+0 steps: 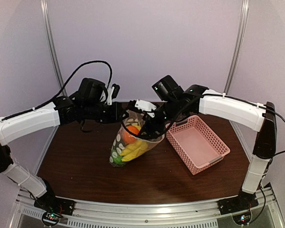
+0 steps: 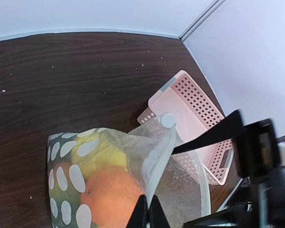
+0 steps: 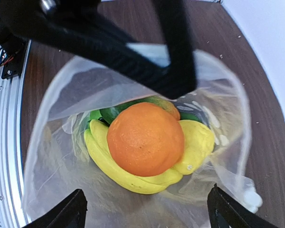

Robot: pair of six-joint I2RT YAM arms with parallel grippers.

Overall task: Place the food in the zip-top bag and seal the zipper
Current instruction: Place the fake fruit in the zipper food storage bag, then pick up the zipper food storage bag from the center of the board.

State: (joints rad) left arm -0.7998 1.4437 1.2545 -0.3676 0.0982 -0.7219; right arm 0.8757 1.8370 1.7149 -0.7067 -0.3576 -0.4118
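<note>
The zip-top bag (image 1: 128, 148) stands tilted on the table with its mouth pulled up and open. Inside lie an orange ball (image 3: 146, 138), yellow bananas (image 3: 115, 165), a yellow lemon (image 3: 198, 142) and green vegetables (image 3: 113, 114). My left gripper (image 2: 149, 214) is shut on the zipper (image 2: 157, 166) at the mouth edge and holds it up. The white slider tab (image 2: 168, 120) sits at the strip's far end. My right gripper (image 3: 149, 213) is open wide just over the bag's mouth, with one finger on each side. In the top view it (image 1: 152, 127) is at the bag's right rim.
The pink basket (image 1: 197, 142) stands empty right of the bag, close behind my right gripper; it also shows in the left wrist view (image 2: 192, 107). My left gripper's black fingers (image 3: 133, 45) cross the top of the right wrist view. White walls enclose the table's back and sides.
</note>
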